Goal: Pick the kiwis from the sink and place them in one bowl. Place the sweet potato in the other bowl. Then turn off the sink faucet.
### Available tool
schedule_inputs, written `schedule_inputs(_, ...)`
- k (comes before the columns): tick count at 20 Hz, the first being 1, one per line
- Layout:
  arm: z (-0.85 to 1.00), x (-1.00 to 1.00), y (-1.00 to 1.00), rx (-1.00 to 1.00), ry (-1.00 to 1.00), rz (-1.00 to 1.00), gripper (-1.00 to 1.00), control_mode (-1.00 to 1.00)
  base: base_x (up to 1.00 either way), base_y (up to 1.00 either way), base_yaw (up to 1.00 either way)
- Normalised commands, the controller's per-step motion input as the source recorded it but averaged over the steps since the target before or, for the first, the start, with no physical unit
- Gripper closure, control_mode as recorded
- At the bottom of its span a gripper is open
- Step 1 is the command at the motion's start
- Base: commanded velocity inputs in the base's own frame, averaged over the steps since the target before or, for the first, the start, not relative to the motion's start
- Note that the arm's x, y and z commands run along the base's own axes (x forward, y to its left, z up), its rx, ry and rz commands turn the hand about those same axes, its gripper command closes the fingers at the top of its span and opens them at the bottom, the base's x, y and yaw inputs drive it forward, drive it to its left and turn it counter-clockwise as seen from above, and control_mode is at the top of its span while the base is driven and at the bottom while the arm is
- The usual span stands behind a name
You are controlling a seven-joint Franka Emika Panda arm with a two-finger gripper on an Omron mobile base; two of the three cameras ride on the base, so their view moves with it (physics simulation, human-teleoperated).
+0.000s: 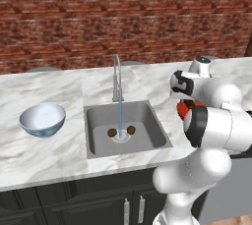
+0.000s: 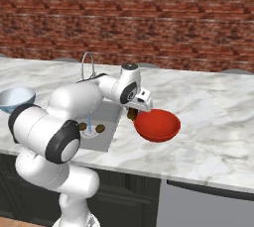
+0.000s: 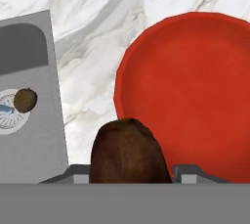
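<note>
- Hand view: the sweet potato (image 3: pixel 128 150) sits clamped in the closed gripper (image 3: pixel 131 171), poised beside the red bowl (image 3: pixel 195 96) (its likely destination).
- Right base view: the gripper (image 2: pixel 133 114) hangs over the counter (image 2: pixel 213 117), just left of the bowl's rim.
- Left base view: both kiwis (image 1: pixel 121 131) lie by the drain of the sink (image 1: pixel 147 143) under the running faucet (image 1: pixel 117 79); the white bowl (image 1: pixel 43 119) stands far left, presumably for them.

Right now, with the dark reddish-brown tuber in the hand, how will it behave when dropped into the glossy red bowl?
The dark reddish-brown tuber looks stiff and rounded, so it probably rolls briefly. The glossy red bowl looks smooth and curved, likely settling it near the middle.
</note>
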Motion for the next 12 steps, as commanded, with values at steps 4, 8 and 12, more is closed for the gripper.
schedule_inputs(4, -0.13, 0.20, -0.33, 0.00, 0.00, 0.00, 1.00, -1.00, 0.00, 0.00, 0.00)
schedule_inputs(8, -0.19, 0.13, -0.29, 0.00, 0.00, 0.00, 1.00, -1.00, 0.00, 0.00, 0.00)
schedule_inputs(12, -0.21, 0.10, -0.31, 0.00, 0.00, 0.00, 1.00, -1.00, 0.00, 0.00, 0.00)
